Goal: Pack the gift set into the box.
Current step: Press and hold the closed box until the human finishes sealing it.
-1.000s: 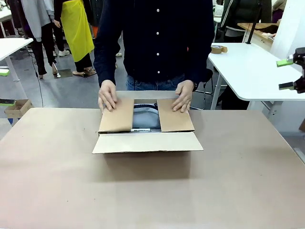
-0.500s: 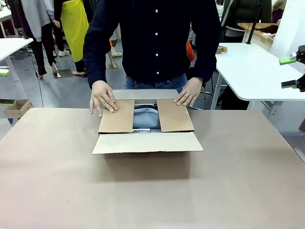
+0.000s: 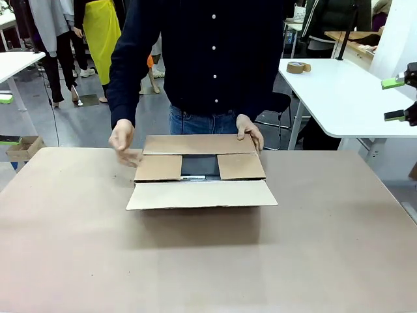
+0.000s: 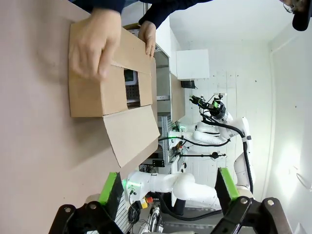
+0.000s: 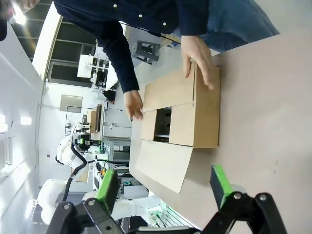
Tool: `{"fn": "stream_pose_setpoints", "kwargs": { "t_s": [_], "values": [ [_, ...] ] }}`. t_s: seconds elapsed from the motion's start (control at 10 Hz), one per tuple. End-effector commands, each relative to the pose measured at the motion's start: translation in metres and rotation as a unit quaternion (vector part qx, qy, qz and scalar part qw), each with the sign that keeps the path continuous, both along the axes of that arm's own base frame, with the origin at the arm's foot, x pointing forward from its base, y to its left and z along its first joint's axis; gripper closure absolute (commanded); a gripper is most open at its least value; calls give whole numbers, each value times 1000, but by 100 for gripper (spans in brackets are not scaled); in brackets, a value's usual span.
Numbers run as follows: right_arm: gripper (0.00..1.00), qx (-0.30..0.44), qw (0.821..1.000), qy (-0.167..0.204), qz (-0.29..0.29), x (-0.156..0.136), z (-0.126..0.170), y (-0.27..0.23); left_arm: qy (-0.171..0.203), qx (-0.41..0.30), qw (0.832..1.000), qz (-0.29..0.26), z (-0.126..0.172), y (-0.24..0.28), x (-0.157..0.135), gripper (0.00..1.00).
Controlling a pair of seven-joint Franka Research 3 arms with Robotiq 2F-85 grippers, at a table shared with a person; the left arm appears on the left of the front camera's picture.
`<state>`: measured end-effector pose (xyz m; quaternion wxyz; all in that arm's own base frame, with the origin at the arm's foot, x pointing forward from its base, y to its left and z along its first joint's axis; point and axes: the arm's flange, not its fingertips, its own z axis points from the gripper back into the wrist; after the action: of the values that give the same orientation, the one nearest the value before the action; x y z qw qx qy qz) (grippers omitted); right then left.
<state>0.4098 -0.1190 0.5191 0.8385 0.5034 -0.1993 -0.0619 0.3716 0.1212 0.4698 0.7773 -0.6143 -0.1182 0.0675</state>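
The front view is showing the right fingers (image 3: 391, 83) hanging raised at the bench's (image 3: 339, 248) right side, spread wide and gripping nothing. The left wrist view is showing the left fingers (image 4: 109, 189) likewise parted and bare. Well ahead of both pairs, the box (image 3: 202, 194) is sitting at the bench's far edge with open room on its near side and to its left and right. The person's hands (image 3: 251, 130) are pressing its far flap, and the gift set (image 3: 194, 176) is lying inside, glimpsed through the gap.

Box (image 3: 199, 173) top is mostly flapped over, only a narrow middle gap (image 3: 199, 165). Person's hand (image 3: 122, 138) and other hand (image 3: 249, 130) crowd its far corners; table (image 3: 326, 254) on its near side is open.
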Motion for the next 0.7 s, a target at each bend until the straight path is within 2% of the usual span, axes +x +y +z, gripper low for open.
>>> {"fn": "stream_pose_setpoints", "kwargs": {
  "t_s": [0.0, 0.6],
  "values": [
    [0, 1, 1000, -2, 4, 0, 2, 1, -3, 0, 1000, -6, 1, 0, -3, 0],
    [0, 1, 1000, -2, 4, 0, 2, 1, -3, 0, 1000, -6, 1, 0, -3, 0]
  ]
}}
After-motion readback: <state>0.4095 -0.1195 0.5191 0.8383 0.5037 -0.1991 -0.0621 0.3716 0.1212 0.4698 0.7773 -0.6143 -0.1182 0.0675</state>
